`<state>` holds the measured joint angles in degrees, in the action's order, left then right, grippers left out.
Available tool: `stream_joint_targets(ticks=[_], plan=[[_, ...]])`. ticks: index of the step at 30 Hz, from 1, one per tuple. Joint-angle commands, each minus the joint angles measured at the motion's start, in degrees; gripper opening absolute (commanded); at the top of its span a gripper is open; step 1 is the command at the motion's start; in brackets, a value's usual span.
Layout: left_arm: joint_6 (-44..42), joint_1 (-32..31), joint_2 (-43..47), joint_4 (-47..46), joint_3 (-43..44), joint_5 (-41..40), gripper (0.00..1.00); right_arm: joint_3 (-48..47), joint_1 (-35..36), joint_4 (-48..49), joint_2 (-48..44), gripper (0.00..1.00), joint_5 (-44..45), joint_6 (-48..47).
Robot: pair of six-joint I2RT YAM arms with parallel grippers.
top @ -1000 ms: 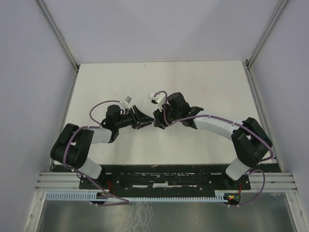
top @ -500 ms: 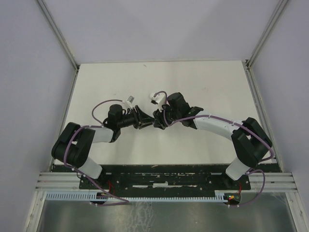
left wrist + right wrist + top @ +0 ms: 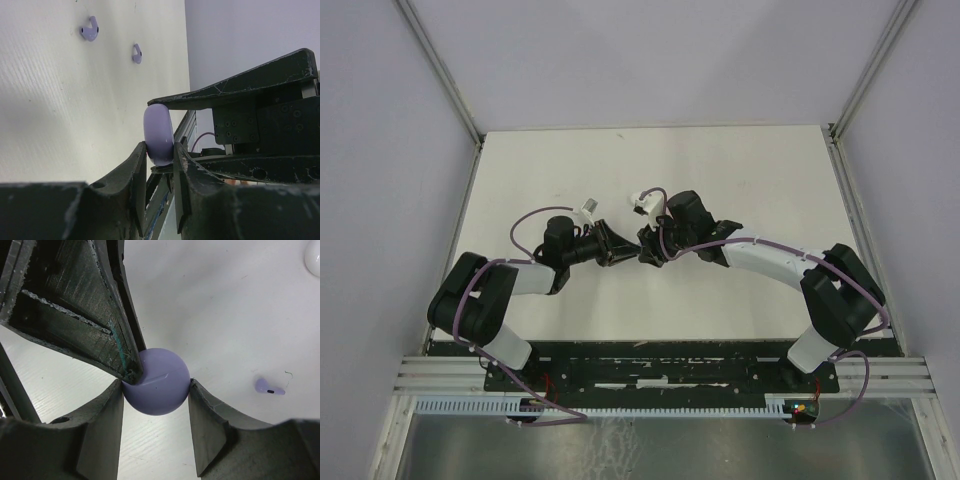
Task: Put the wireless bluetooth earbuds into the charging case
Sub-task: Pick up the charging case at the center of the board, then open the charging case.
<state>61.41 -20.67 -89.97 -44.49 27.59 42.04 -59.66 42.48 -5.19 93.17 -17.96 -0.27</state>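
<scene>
The charging case (image 3: 156, 381) is a pale purple round disc with a thin seam across it, held well above the table. My right gripper (image 3: 156, 390) is shut on its two sides. My left gripper (image 3: 159, 150) is shut on the same case (image 3: 158, 131) across its flat faces. In the top view the two grippers meet nose to nose at the table's middle (image 3: 632, 252), and the case is hidden between them. Two pale purple earbuds (image 3: 89, 31) (image 3: 136, 52) lie loose on the table beyond the left gripper. One earbud (image 3: 268, 387) shows to the right of the right gripper.
A white round disc (image 3: 314, 257) lies at the top right edge of the right wrist view. The white table (image 3: 740, 170) is walled on three sides by pale panels. The arms' black base rail (image 3: 660, 365) runs along the near edge.
The left arm's wrist has shifted slightly to the right. The left gripper has closed on the case, and the right gripper stays shut on it at the same spot.
</scene>
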Motion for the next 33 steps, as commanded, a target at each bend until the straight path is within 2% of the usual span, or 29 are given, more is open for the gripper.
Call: stream_joint_targets(ticks=[1,2,5,6,7,12,17,33], plan=[[1.1,-0.3,0.0,-3.8,1.6,0.7,0.15,-2.0,-0.2,2.0,-2.5,0.53,0.4,0.5],[1.1,-0.3,-0.1,-3.8,1.5,0.5,0.12,-2.0,-0.3,2.1,-2.8,0.65,0.8,0.8],[1.0,-0.3,-0.2,-3.7,1.7,0.2,0.09,-0.5,-1.4,4.0,-5.4,0.91,2.7,3.2],[0.8,-0.3,-0.4,-3.5,1.9,0.2,0.08,0.3,-2.1,4.8,-6.8,0.98,3.1,4.3],[0.6,-0.3,-0.5,-3.2,2.3,0.1,0.08,1.2,-3.2,5.7,-8.3,1.0,3.5,5.5],[0.6,-0.3,-1.2,-3.0,3.6,0.1,0.06,3.9,-7.2,5.7,-15.0,1.0,10.7,10.0],[0.6,-0.4,-1.8,-3.0,4.8,0.1,0.04,0.2,-7.3,-2.7,-13.6,1.0,16.3,10.5],[1.7,-2.2,-3.7,-3.3,8.5,0.3,0.03,2.0,-7.1,-0.2,-7.8,1.0,12.3,13.4]])
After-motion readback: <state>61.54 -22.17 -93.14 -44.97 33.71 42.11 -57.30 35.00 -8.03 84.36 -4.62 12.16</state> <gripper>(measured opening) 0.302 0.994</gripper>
